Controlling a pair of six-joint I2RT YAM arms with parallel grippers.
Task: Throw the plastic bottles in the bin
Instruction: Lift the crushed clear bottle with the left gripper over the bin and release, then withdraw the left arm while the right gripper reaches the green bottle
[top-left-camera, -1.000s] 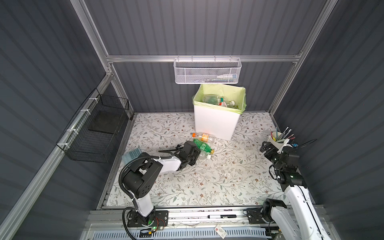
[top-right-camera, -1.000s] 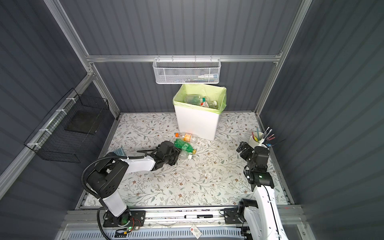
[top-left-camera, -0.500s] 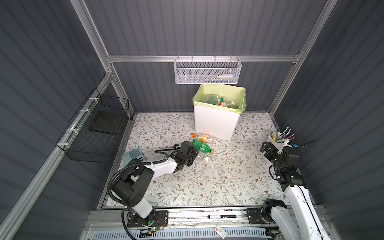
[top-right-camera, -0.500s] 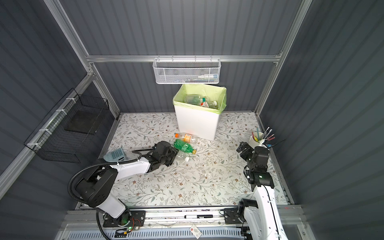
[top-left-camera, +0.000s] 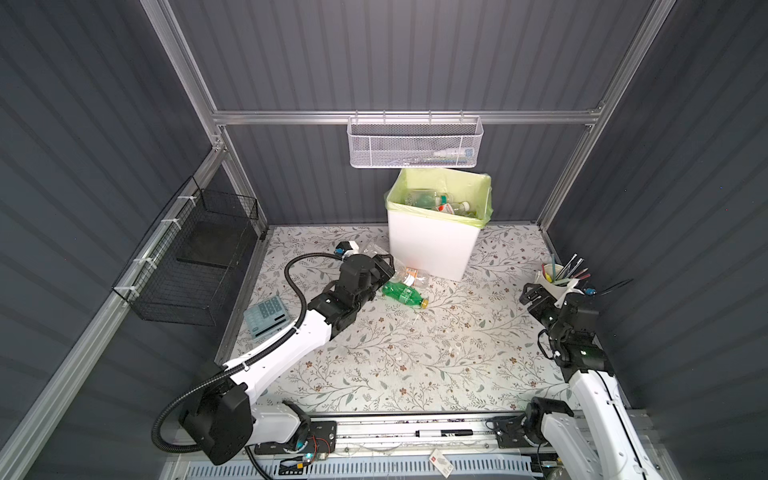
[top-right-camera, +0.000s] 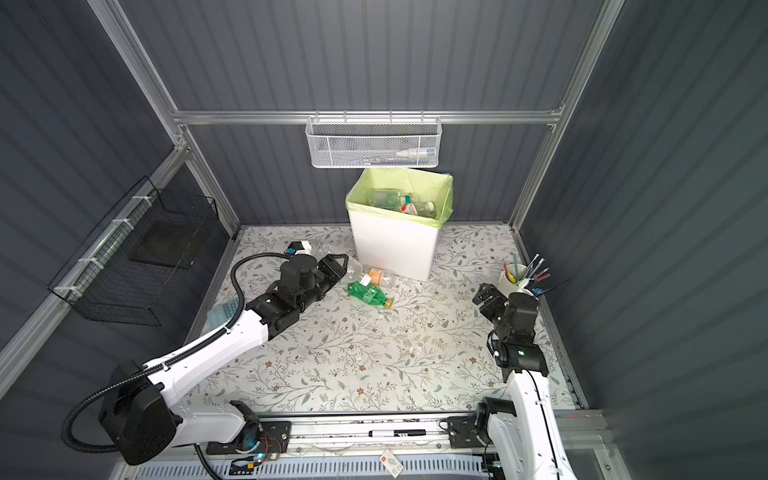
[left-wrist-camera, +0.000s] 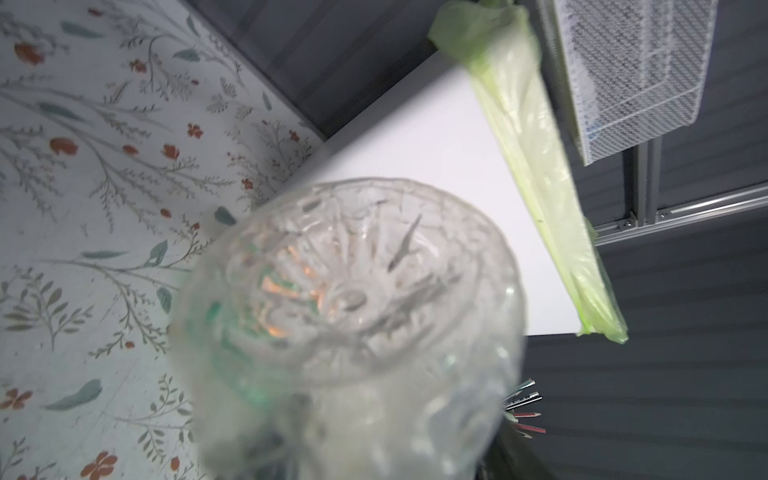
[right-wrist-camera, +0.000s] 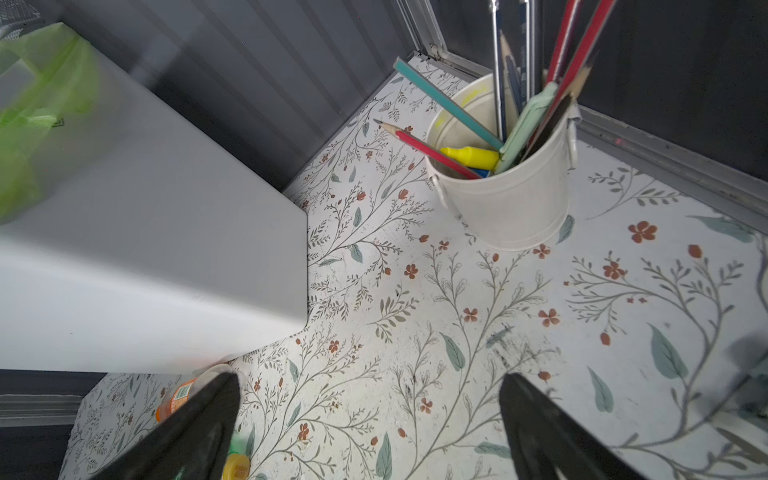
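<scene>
1. Left wrist view is showing the ribbed base of the clear bottle (left-wrist-camera: 353, 291) filling the frame close to the lens, with orange and green glinting through it and the white side of the bin (left-wrist-camera: 415, 166) rising behind
2. In both top views the left gripper (top-left-camera: 388, 266) is holding that clear bottle up over the floral table (top-left-camera: 415, 353), and another bottle is lying on its side, orange label showing, just in front of the bin's near left corner
3. The green bottle (top-left-camera: 401, 293) is lying on the table just beside the orange-labelled one, on the near side, its yellow cap pointing right
4. The bin is standing upright at the back of the table under the white mesh basket (top-left-camera: 413, 141), its pale green bag folding over the rim, and several bottles (top-left-camera: 436, 203) are lying inside it
5. The right gripper (right-wrist-camera: 370, 378) is hanging over the table's right side near the pencil cup (right-wrist-camera: 507, 199), its 2 black fingers spreading wide with only the table showing between them
6. A calculator (top-left-camera: 266, 313) is lying near the table's left edge, and the black wire basket (top-left-camera: 195, 257) is hanging on the left wall
</scene>
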